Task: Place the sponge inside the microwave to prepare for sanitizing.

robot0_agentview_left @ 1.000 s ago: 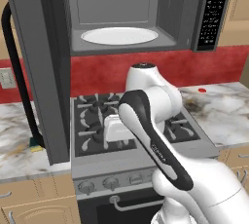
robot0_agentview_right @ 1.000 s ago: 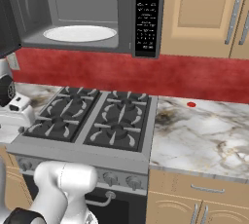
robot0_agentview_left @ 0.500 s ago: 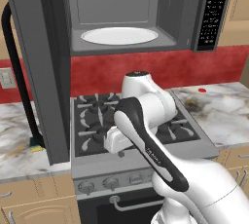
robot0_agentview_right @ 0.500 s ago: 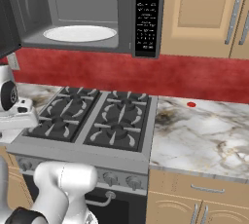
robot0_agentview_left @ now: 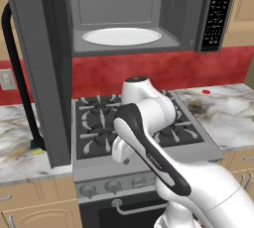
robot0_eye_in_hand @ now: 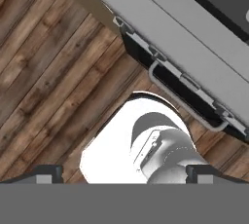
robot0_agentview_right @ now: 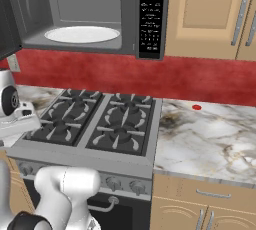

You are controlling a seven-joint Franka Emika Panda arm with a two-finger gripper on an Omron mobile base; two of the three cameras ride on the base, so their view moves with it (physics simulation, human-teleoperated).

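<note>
The microwave (robot0_agentview_left: 218,14) hangs above the stove with its door (robot0_agentview_left: 42,68) swung wide to the left and the white turntable plate (robot0_agentview_left: 121,36) bare. It also shows in the right base view, microwave (robot0_agentview_right: 150,14). The sponge (robot0_agentview_left: 35,147), yellow with a green top, lies on the left marble counter, partly hidden behind the door's lower edge. My hand (robot0_agentview_left: 119,150) hangs over the stove's front edge, pointing down, well right of the sponge. My gripper (robot0_eye_in_hand: 126,173) is open and holds nothing; below it are the wooden floor and the oven handle (robot0_eye_in_hand: 182,103).
A gas stove (robot0_agentview_right: 95,124) with black grates sits under the microwave. The black curved door handle (robot0_agentview_left: 15,73) juts out over the left counter. A marble counter (robot0_agentview_right: 210,139) with a small red spot (robot0_agentview_right: 197,107) runs to the right. Wooden cabinets (robot0_agentview_right: 210,14) hang at upper right.
The arm's elbow and hand have swung left and lower toward the stove's front edge. The jaws stayed open. Sponge and microwave have not moved.
</note>
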